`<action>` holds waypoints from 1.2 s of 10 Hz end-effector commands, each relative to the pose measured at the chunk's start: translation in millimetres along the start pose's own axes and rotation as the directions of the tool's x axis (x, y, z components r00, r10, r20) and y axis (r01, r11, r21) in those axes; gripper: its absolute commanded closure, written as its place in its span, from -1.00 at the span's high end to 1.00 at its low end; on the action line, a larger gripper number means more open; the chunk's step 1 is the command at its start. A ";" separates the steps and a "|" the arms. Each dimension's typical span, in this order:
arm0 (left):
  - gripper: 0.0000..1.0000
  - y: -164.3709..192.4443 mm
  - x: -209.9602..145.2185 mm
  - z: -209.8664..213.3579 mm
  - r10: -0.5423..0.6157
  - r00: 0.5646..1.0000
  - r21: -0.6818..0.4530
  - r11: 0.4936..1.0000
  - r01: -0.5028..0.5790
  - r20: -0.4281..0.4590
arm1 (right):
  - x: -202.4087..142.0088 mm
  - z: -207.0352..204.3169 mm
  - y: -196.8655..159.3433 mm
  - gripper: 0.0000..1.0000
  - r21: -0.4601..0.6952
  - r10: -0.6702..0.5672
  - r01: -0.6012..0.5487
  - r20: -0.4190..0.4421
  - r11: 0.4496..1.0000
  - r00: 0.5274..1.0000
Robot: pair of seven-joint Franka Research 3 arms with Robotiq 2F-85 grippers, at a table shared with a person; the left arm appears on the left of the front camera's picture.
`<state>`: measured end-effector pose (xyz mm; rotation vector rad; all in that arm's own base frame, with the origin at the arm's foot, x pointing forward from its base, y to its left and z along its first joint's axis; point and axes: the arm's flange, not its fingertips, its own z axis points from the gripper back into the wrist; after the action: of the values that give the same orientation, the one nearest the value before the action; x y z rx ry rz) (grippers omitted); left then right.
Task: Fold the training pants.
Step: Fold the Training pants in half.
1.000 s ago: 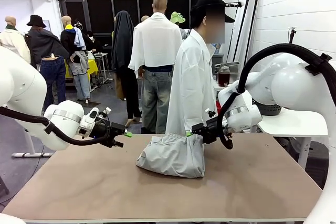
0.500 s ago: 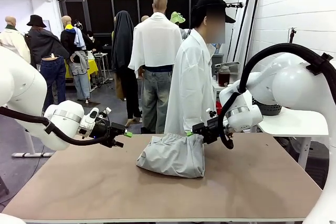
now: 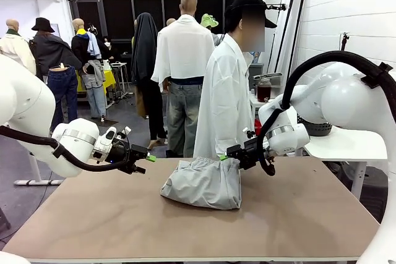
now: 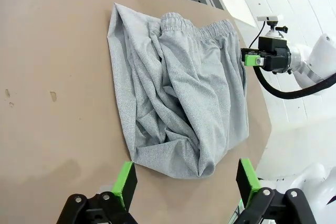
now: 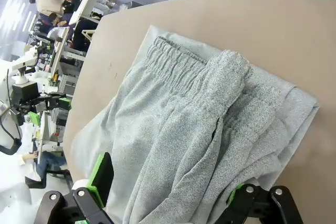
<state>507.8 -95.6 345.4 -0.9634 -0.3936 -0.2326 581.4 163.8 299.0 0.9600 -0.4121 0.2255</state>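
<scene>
Grey training pants [image 3: 204, 183] bundled, waistband toward person | both claws wide open, empty

Training pants [image 3: 204, 182]: plain light grey soft fabric, folded into compact, roughly rectangular bundle. Lies flat on brown counter [image 3: 297, 214], toward far side, near middle. Gathered elastic waistband [image 4: 197, 24] visible along one edge, ruffled. Surface rumpled, deep creases running lengthwise; layers stacked, one folded edge rolled over near waistband [image 5: 226, 72]. Bottom corner bunched into rounded fold [image 4: 202, 163]. In front view bundle looks slightly puffed, taller at right end, tapering down toward left. Nothing lying on top.
</scene>
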 end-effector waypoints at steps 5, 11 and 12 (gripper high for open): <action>1.00 -1.0 1.1 2.0 -0.002 1.000 0.003 1.000 0.002 0.005 | 14.0 50.7 16.6 1.00 -0.184 -0.037 0.020 -0.088 0.983 0.995; 1.00 -1.0 1.1 2.0 -0.002 1.000 0.003 1.000 0.002 0.005 | 7.0 109.6 30.6 1.00 -0.449 -0.071 0.033 -0.068 0.893 0.995; 1.00 -1.0 1.1 2.0 -0.002 1.000 0.003 1.000 0.002 0.005 | 6.4 105.3 31.3 1.00 -0.430 -0.061 0.025 -0.069 0.902 0.996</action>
<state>508.2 -95.3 346.0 -0.9632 -0.3951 -0.2325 555.7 85.5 379.7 0.5228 -0.3505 0.1351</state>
